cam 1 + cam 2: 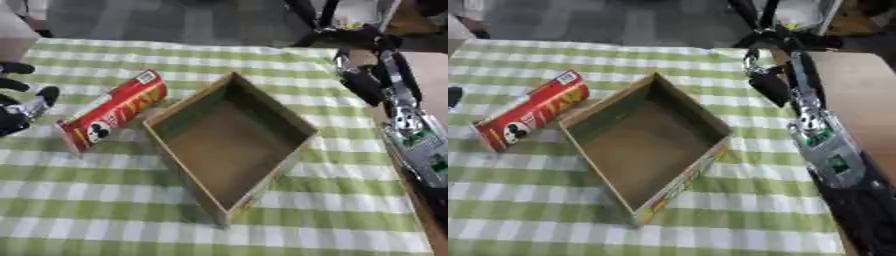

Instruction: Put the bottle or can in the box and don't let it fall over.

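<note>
Left hand (22,102) at left edge, fingers relaxed, grasping nothing, just short of can's top end. Right hand (770,82) hangs over table's right side, apart from everything; finger state unclear.

Red can (114,110) lies on its side on checked cloth (105,200), outside box (229,145), base near box's left wall.

Risks: round can rolls when touched; tall can topples if set down tilted; box wall blocks direct path, light box may slide if bumped.

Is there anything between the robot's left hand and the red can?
No. In the left eye view, only bare checked tablecloth lies between the left hand and the red can, which lies on its side beside the box.
</note>
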